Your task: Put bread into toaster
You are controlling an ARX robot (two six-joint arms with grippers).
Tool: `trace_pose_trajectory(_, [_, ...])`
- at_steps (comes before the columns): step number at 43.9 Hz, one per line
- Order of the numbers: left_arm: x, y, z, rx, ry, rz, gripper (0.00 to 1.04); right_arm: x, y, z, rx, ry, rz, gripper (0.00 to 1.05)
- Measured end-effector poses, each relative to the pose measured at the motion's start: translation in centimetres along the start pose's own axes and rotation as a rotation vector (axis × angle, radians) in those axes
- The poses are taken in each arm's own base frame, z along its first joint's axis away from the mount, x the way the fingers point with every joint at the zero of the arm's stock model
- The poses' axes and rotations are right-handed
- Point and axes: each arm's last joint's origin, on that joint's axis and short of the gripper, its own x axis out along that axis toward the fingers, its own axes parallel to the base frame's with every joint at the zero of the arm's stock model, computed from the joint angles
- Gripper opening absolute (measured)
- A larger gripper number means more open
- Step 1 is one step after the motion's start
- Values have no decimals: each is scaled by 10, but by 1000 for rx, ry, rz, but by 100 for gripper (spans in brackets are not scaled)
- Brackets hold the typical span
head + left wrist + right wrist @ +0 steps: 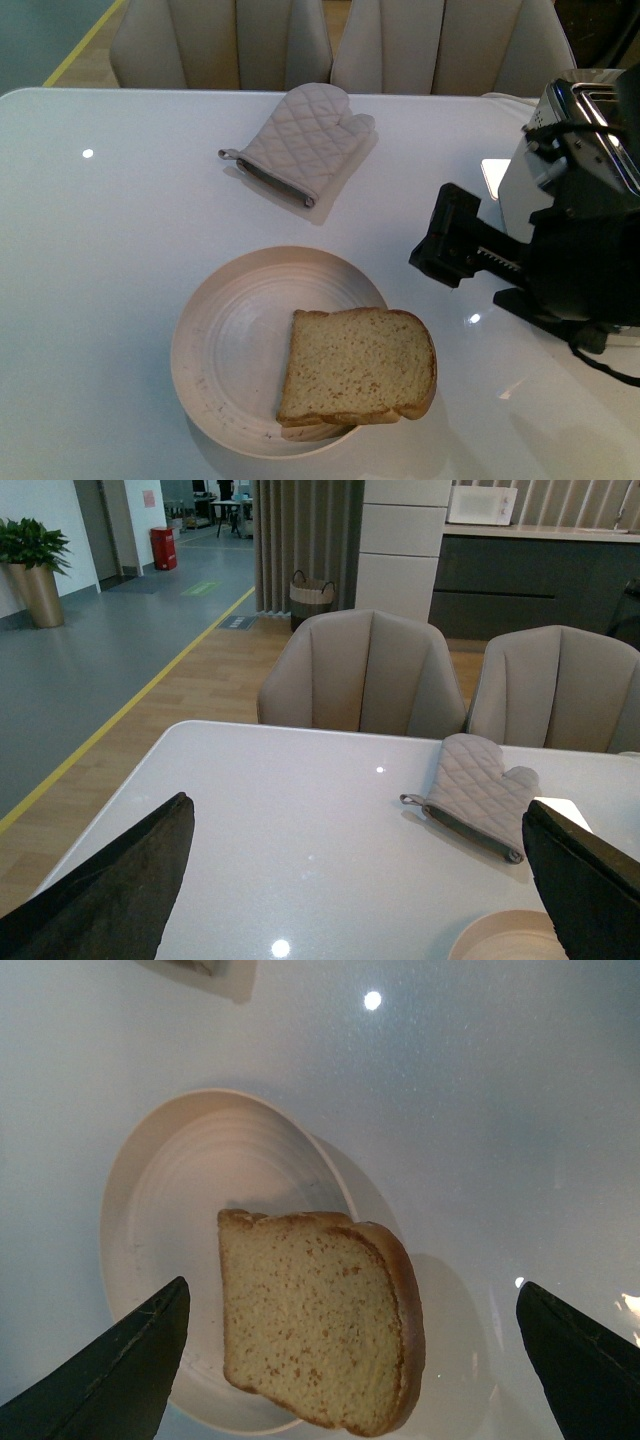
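Note:
The bread point(358, 365) is a tan speckled slice with a brown crust. It lies flat on the near right part of a cream plate point(230, 340), overhanging the rim. The toaster point(522, 180) stands at the table's right edge, largely hidden behind my right arm. My right gripper point(450, 238) is open and empty, hovering up and to the right of the bread. In the right wrist view the bread point(320, 1320) lies between the spread jaws of the right gripper point(350, 1365), well below them. My left gripper point(360, 900) is open and empty above the table.
A quilted grey oven mitt point(305, 140) lies at the back of the white table and also shows in the left wrist view point(480, 790). Two beige chairs point(220, 40) stand behind the far edge. The plate's rim point(500, 935) shows by the left gripper.

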Motion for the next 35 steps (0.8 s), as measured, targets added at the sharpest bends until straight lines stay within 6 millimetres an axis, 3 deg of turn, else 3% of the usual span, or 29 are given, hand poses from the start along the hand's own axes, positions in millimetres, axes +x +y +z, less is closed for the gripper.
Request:
trace_pose_trajectory(7, [0, 0, 0, 0, 0, 0, 98, 36, -12, -11, 42, 69, -15, 96])
trace_pose_trajectory(12, [0, 0, 0, 0, 0, 0, 98, 51, -21, -22, 76, 118, -26, 96])
trace_pose_trajectory(29, [0, 0, 0, 0, 0, 0, 98, 68, -21, -37, 117, 182, 0, 96])
trace_pose_trajectory(35, [0, 0, 0, 0, 0, 0, 98, 74, -21, -39, 127, 196, -4, 83])
